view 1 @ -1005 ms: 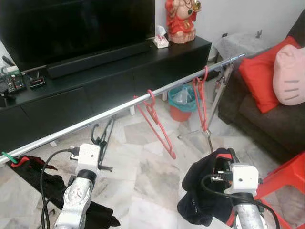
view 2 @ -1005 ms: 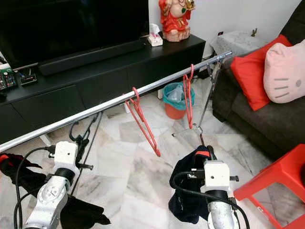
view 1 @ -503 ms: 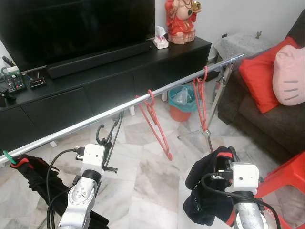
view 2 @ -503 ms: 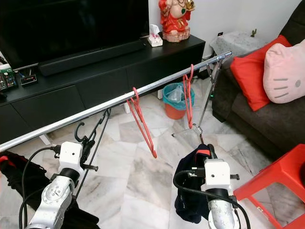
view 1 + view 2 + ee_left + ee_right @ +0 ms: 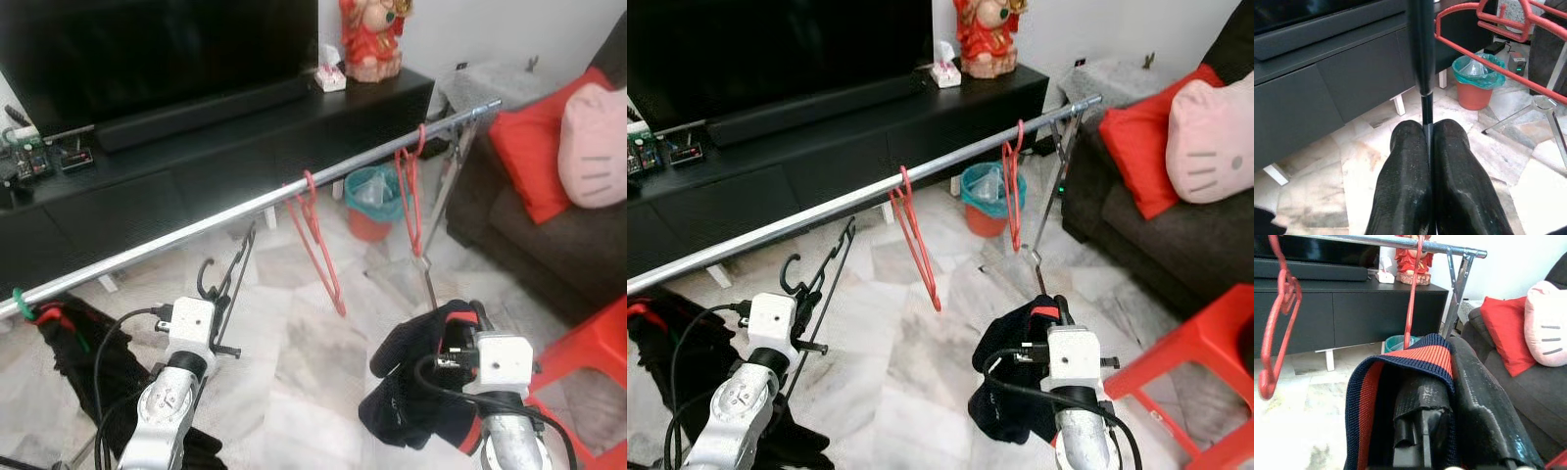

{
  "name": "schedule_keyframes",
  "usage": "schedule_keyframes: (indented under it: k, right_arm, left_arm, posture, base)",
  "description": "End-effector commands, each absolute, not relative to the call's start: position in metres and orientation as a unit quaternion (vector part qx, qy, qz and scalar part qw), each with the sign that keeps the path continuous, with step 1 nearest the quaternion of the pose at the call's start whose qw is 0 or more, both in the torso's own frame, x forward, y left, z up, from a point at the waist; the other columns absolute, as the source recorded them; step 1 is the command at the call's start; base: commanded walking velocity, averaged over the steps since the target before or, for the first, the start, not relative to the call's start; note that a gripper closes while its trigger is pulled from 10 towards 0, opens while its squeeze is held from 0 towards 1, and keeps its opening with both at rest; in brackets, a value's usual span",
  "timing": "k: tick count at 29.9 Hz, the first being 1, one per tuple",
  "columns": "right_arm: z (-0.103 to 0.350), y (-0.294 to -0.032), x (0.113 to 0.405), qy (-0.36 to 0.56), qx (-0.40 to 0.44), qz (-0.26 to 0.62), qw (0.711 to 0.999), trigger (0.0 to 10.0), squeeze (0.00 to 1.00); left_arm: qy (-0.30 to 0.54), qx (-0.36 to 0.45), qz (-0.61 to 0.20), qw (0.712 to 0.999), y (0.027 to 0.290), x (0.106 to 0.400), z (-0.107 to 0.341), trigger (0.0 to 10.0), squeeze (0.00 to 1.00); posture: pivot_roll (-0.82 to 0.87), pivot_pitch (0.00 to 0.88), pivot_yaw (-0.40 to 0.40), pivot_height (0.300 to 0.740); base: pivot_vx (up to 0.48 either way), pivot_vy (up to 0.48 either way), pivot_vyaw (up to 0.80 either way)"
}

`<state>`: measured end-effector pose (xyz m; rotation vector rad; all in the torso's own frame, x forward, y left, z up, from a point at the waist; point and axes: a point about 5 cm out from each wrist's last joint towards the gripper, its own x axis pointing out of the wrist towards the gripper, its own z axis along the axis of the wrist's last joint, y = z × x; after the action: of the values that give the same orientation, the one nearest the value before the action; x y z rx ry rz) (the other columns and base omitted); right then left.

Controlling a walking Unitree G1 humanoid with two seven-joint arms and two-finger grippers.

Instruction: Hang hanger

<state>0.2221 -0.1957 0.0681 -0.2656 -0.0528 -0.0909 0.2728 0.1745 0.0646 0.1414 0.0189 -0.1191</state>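
A silver clothes rail [image 5: 196, 227] runs across the room, rising toward the right. Two red hangers [image 5: 318, 245] [image 5: 409, 191] hang on it. My left gripper [image 5: 217, 297] is just below the rail, shut on a thin black hanger [image 5: 233, 266] whose hook points up, short of the rail. In the left wrist view the fingers [image 5: 1405, 166] pinch the hanger's rod [image 5: 1421, 49]. My right gripper [image 5: 462, 318] is low on the right, shut on a dark garment [image 5: 407, 397] with a red and navy striped band [image 5: 1415, 357].
Behind the rail stands a black TV cabinet [image 5: 245, 137] holding a TV, a red figurine [image 5: 370, 39] and small items. A teal-lined bin [image 5: 374, 201] sits under the rail. A dark sofa with cushions [image 5: 534, 162] and a red stool [image 5: 598, 372] are on the right. Dark clothes hang at the rail's left end [image 5: 69, 338].
My left gripper has carried the black hanger a little right and farther from the rail. The middle red hanger has swung slightly. The view has shifted a bit.
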Motion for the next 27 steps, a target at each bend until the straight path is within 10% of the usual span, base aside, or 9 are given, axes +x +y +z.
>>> schedule_keyframes:
  k: [1,27]
  right_arm:
    - [0.0691,-0.1978,0.2244,-0.026,-0.128,-0.053,0.990,10.0,0.00]
    - [0.0701,-0.2010,0.2277,-0.025,-0.121,-0.072,0.990,10.0,0.00]
  left_arm:
    - [0.012,0.066,-0.052,0.996,0.1783,0.2711,0.0651,10.0,0.00]
    - [0.011,0.067,-0.064,0.996,0.1765,0.2718,0.0684,10.0,0.00]
  posture:
    - [-0.06,0.000,0.042,0.740]
    - [-0.05,0.000,0.050,0.740]
  base:
    - [-0.259,0.000,0.00]
    - [-0.243,0.000,0.00]
